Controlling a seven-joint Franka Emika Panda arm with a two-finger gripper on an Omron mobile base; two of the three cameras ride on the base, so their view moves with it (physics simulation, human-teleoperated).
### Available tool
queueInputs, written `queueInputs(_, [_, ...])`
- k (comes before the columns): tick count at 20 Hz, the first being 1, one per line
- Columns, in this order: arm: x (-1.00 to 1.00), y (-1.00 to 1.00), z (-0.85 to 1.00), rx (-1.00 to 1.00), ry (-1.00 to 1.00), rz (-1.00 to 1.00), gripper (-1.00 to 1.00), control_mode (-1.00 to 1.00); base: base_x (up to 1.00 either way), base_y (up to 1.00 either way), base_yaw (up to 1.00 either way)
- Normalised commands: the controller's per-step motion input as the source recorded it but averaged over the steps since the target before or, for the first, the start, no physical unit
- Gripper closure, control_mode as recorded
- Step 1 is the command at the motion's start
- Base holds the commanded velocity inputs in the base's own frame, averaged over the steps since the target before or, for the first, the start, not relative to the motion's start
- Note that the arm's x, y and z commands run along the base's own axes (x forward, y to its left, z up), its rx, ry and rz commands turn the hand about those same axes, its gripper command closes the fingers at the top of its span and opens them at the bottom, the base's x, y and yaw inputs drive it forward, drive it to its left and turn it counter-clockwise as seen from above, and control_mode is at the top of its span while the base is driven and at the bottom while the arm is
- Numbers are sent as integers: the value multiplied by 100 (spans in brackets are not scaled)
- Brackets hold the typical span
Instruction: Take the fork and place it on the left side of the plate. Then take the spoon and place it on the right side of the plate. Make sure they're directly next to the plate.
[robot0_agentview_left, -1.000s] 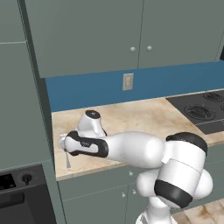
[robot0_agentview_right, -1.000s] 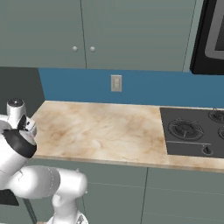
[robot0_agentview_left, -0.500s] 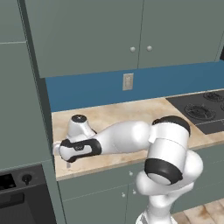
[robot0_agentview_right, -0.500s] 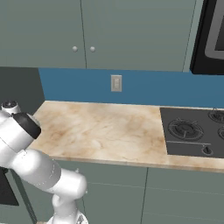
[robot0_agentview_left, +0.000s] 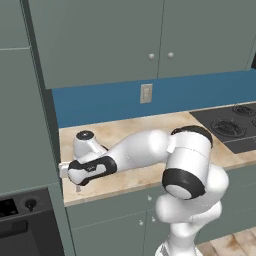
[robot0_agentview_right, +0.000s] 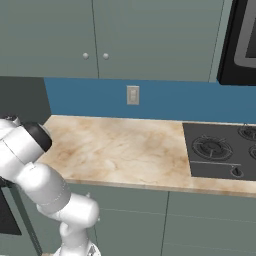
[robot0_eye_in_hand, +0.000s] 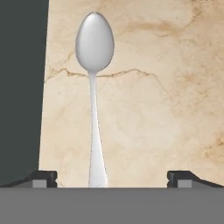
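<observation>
- I am seeing the spoon (robot0_eye_in_hand: 94, 92) lying flat on the beige marble counter (robot0_eye_in_hand: 153, 109), beside its dark edge.
- My gripper (robot0_eye_in_hand: 112, 177) is standing wide, holding nothing.

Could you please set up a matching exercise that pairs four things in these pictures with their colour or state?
Things:
1. spoon
2. end effector
3. hob
4. backsplash

Descriptions:
A. blue, carrying a pale wall socket
B. open, fingertips apart on either side of a handle
C. black, set into the counter at its right end
D. grey metal, lying flat on the marbled counter beside its dark edge

Pairs: 1-D, 2-B, 3-C, 4-A
</observation>
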Motion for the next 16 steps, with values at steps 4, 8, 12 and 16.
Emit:
queueInputs(4, [32, 0, -6, 0, 0, 0, -100, -100, 0, 0, 0])
queueInputs(8, [31, 0, -22, 0, 0, 0, -100, -100, 0, 0, 0])
queueInputs(12, [39, 2, -28, 0, 0, 0, -100, -100, 0, 0, 0])
queueInputs(16, [40, 16, -17, 0, 0, 0, -100, -100, 0, 0, 0])
